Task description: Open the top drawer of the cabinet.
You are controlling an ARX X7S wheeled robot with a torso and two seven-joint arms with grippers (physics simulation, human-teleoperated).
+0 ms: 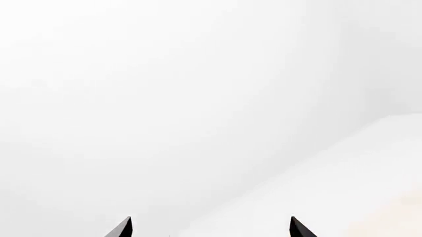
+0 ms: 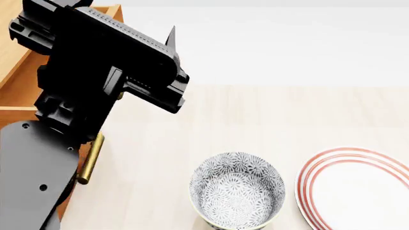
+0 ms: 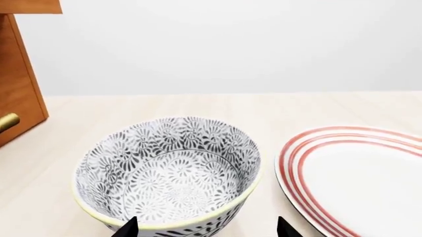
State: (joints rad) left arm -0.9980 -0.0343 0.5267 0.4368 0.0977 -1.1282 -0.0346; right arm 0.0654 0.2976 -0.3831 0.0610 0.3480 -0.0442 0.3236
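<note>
1. Top drawer (image 2: 19, 72) stands pulled out at far left, lighter interior exposed.
2. Left gripper (image 2: 171, 40) sits raised above its corner, fingers apart, empty.
3. Right gripper (image 3: 207, 231) is spread, near the bowl (image 3: 168, 170).

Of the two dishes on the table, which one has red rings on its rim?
The flat white plate, at the robot's right. The deep bowl beside it has a grey flower pattern instead.
</note>
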